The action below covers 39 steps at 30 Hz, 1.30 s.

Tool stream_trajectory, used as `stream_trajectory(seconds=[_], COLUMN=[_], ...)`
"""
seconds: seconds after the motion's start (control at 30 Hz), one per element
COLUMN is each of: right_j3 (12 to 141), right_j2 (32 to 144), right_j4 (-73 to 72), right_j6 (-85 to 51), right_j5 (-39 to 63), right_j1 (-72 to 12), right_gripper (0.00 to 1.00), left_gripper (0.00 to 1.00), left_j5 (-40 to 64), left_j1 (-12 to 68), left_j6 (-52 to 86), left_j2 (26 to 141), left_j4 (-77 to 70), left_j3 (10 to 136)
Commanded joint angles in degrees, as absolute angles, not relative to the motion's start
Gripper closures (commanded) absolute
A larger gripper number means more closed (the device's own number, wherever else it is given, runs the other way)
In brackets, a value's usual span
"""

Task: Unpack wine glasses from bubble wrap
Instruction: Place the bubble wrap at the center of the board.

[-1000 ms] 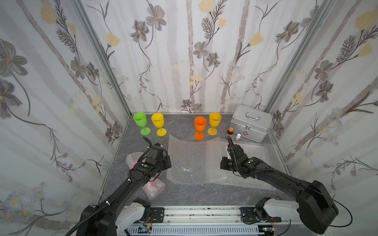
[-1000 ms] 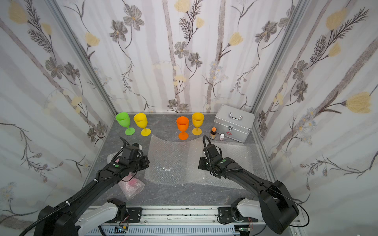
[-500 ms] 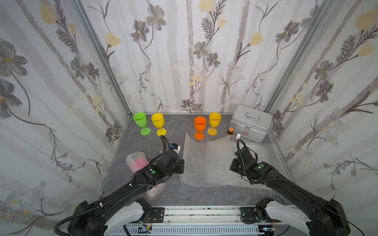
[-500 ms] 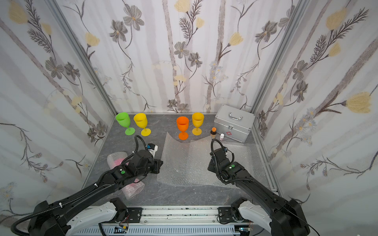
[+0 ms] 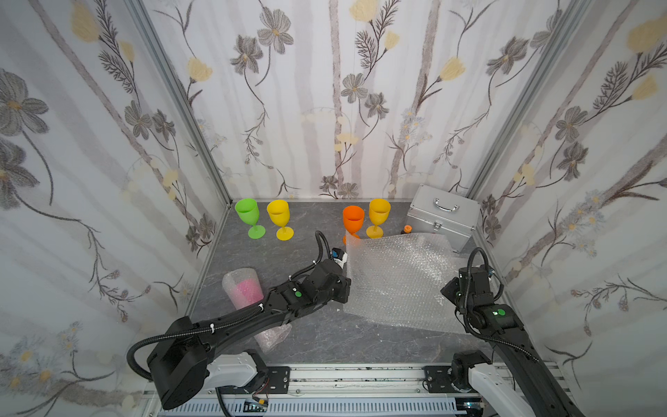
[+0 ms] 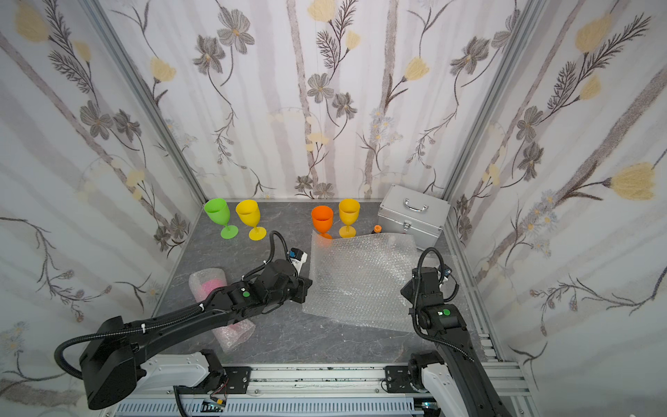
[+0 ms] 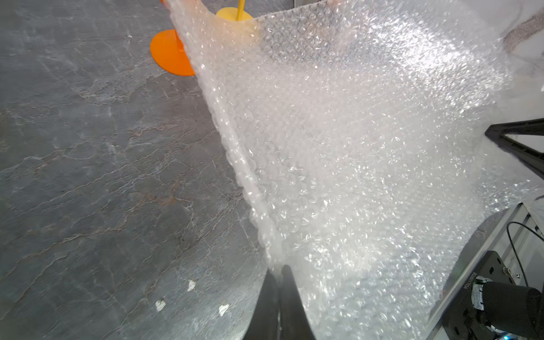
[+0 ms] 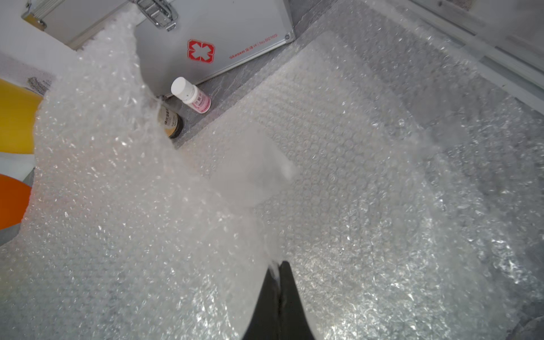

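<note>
- The right pincer (image 8: 278,266), jaws together, pinches the edge of a raised bubble wrap sheet (image 8: 117,206).
- Well ahead of the pincer, a white-capped bottle (image 8: 191,95) stands just beside the silver case (image 8: 223,35).

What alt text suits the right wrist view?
The right tool pinches the edge of a raised bubble wrap sheet. Beyond it sit a silver case, a white-capped bottle, a brown bottle, an amber-yellow goblet and an orange goblet.

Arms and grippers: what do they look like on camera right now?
Both matte black. Left arm and right arm each carry a round green dot, a looping black corrugated cable and a white base. Left gripper and right gripper show slim dark tapered fingers.
</note>
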<state>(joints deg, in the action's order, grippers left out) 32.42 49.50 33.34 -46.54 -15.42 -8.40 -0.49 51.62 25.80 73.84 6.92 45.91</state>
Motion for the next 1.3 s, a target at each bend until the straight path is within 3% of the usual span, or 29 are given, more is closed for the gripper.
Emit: stream_trajectory(seconds=[0.0,0.63,1.17,1.27], right_j3=[31.81,24.17,22.5,22.43], right_j2=[48.46,51.27,55.58,56.16], right_j4=[32.8,21.24,16.39,16.35], right_j6=[-43.74,-42.04,-39.9,-39.64], right_j5=[-14.63,-12.4,-7.32,-6.55], right_j1=[-4.25,9.44,13.39,13.38], right_gripper=[0.98,0.93,0.86,0.82], left_gripper=[1.0,1.0,1.0,0.9], left_j5=[1.4,9.23,4.39,4.96], left_j1=[51.88,52.12,52.16,52.18], left_j6=[25.14,26.23,27.07,27.24], left_j2=[77.49,101.06,100.89,102.42], left_j4=[3.16,-4.93,-0.51,-0.15], left_j3=[48.14,60.42,59.04,59.47])
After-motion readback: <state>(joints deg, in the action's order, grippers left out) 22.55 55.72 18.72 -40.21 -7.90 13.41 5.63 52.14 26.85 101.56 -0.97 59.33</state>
